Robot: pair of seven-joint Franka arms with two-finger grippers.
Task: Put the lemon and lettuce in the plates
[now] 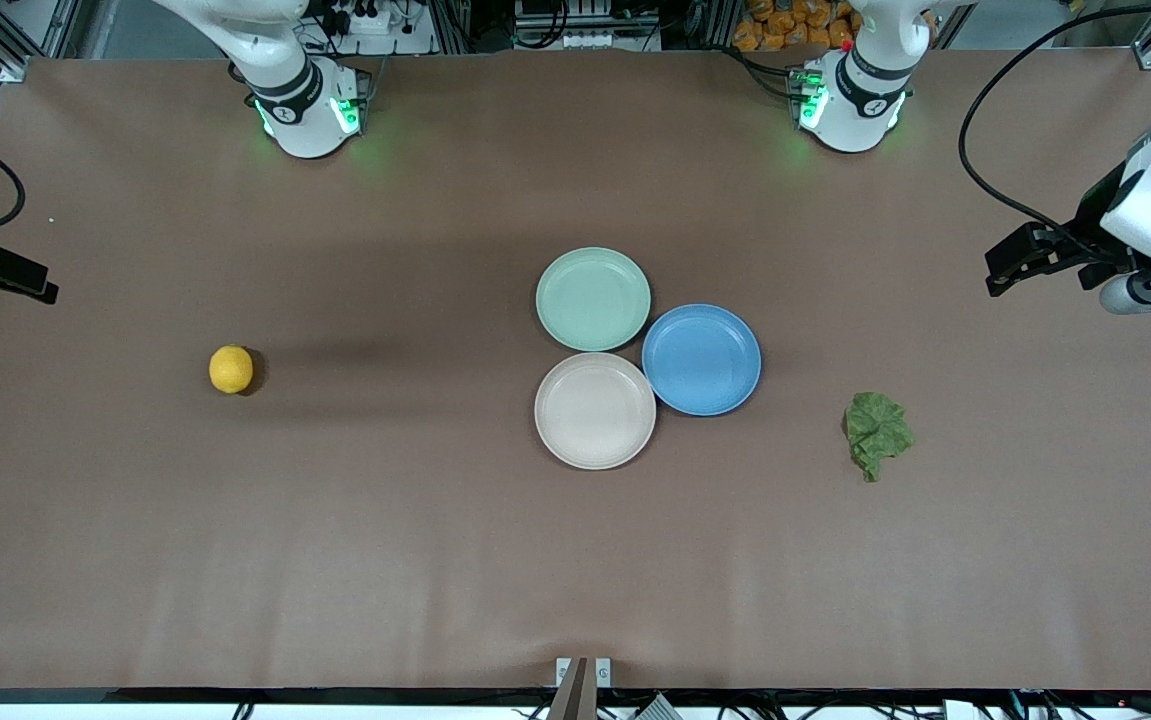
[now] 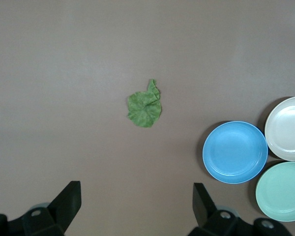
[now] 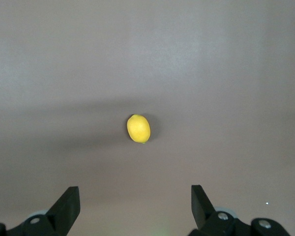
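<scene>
The yellow lemon lies on the brown table toward the right arm's end and shows in the right wrist view. The green lettuce lies toward the left arm's end and shows in the left wrist view. The mint plate and the cream plate sit empty at mid-table, the cream one nearer the front camera. My left gripper hangs open and empty over the table's left-arm end. My right gripper hangs open and empty over the right-arm end.
An empty blue plate touches both task plates on the side toward the left arm, between them and the lettuce; it also shows in the left wrist view. Both arm bases stand along the table's edge farthest from the front camera.
</scene>
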